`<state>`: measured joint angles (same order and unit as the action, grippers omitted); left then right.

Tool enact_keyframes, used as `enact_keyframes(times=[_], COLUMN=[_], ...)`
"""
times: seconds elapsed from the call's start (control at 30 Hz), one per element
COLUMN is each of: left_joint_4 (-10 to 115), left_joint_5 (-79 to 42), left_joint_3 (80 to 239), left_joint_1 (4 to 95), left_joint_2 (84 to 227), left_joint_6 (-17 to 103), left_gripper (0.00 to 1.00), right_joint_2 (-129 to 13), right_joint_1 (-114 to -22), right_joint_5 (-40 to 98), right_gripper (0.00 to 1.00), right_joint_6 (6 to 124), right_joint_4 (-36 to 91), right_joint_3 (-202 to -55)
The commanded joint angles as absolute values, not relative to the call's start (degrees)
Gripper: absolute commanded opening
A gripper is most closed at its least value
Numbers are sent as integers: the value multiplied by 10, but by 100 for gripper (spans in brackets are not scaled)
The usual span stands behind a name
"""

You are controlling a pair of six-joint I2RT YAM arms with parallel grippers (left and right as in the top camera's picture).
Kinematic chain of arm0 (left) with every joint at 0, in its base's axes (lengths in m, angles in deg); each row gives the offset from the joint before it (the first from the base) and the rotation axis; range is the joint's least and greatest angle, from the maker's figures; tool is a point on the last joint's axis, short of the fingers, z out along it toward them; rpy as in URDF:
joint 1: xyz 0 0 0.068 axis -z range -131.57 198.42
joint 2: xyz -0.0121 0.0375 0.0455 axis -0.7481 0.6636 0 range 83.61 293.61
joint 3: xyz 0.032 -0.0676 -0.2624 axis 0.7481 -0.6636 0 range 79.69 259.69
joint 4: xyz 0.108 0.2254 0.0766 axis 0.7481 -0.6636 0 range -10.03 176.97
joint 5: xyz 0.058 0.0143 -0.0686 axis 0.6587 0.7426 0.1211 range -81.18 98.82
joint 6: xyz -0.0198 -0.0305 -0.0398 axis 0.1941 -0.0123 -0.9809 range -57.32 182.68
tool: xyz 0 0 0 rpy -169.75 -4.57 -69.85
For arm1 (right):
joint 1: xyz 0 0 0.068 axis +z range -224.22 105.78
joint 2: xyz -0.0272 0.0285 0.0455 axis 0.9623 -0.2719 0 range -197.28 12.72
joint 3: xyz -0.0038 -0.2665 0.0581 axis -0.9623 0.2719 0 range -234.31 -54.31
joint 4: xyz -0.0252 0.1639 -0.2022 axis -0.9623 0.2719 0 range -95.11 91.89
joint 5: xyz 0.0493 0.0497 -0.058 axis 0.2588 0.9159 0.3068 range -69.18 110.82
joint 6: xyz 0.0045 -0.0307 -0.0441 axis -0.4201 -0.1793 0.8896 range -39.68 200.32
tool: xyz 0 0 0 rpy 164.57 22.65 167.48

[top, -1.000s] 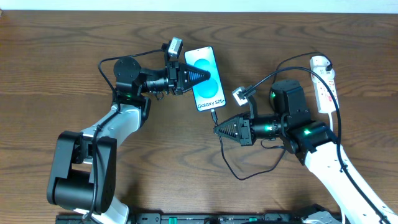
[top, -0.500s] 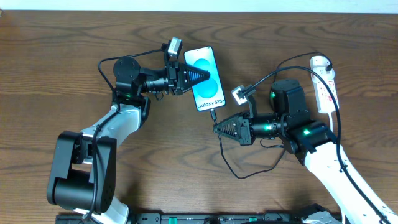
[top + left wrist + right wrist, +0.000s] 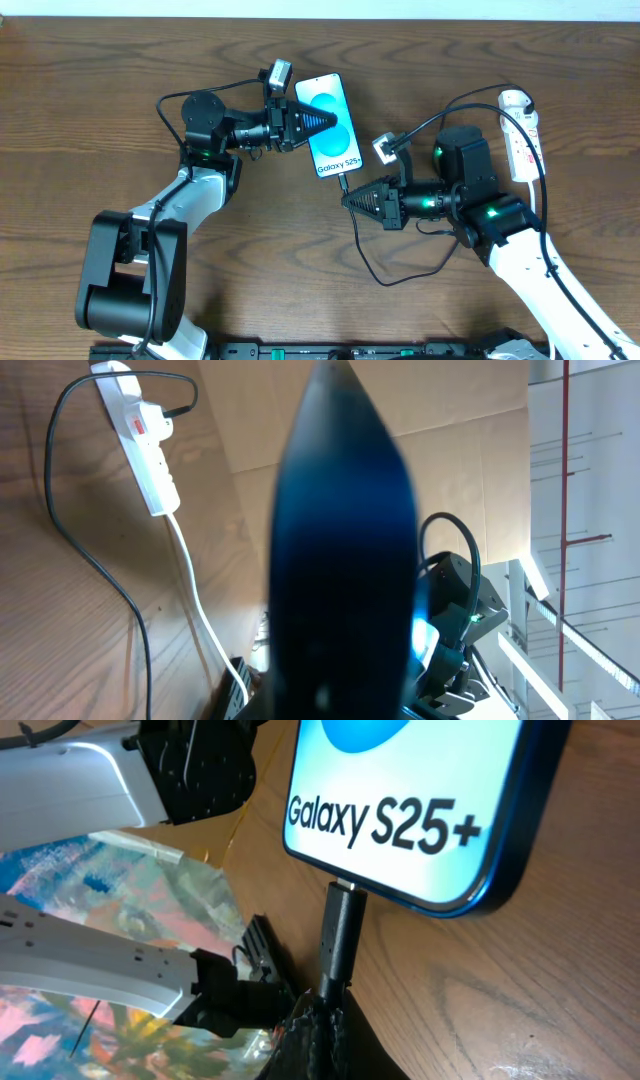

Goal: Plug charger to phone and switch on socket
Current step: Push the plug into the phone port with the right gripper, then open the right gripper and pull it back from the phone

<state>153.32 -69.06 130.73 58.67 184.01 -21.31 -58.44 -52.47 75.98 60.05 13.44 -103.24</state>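
The right claw (image 3: 318, 1020), pinched narrow on the charger (image 3: 342, 935), holds its tip at the near edge of the phone (image 3: 338, 160). The left claw (image 3: 335, 123), closed to a point, holds the phone above the worktop (image 3: 100, 80). A skewed push could slide the phone or bend the tip. The socket (image 3: 520, 135) lies far right. 0 containers in view.

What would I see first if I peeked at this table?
The bright blue phone saying "Galaxy S25+" above the middle of the table, with the left gripper pointing over its screen. Right below, the right gripper pinches the black charger plug against the phone's bottom edge.
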Motion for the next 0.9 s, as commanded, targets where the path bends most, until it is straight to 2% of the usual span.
enact_keyframes(times=[0.0, 0.2, 0.3, 0.33, 0.4, 0.47, 0.63, 0.77, 0.87], left_joint_4=[1541, 1541, 1541, 1541, 1541, 1541, 1541, 1541, 1541], left_joint_5=[-716, -715, -713, -713, -713, -713, -713, -713, -713], left_joint_3=[1324, 1324, 1324, 1324, 1324, 1324, 1324, 1324, 1324], left_joint_1=[589, 589, 589, 589, 589, 589, 589, 589, 589], left_joint_2=[1833, 1833, 1833, 1833, 1833, 1833, 1833, 1833, 1833], left_joint_6=[-205, -205, -205, -205, -205, -205, -205, -205, -205], left_gripper=[7, 7, 7, 7, 8, 7, 8, 7, 7], right_joint_2=[-586, -585, -574, -568, -538, -506, -455, -451, -462], right_joint_1=[-524, -524, -524, -524, -524, -524, -499, -420, -341], right_joint_5=[726, 724, 770, 774, 773, 733, 520, 420, 288], right_gripper=[1, 19, 38, 41, 57, 61, 61, 61, 55], right_joint_6=[611, 611, 614, 613, 616, 619, 637, 625, 596], right_joint_4=[129, 127, 108, 107, 110, 121, 202, 222, 257], right_joint_3=[-1032, -1033, -1044, -1049, -1067, -1079, -1087, -1087, -1087])
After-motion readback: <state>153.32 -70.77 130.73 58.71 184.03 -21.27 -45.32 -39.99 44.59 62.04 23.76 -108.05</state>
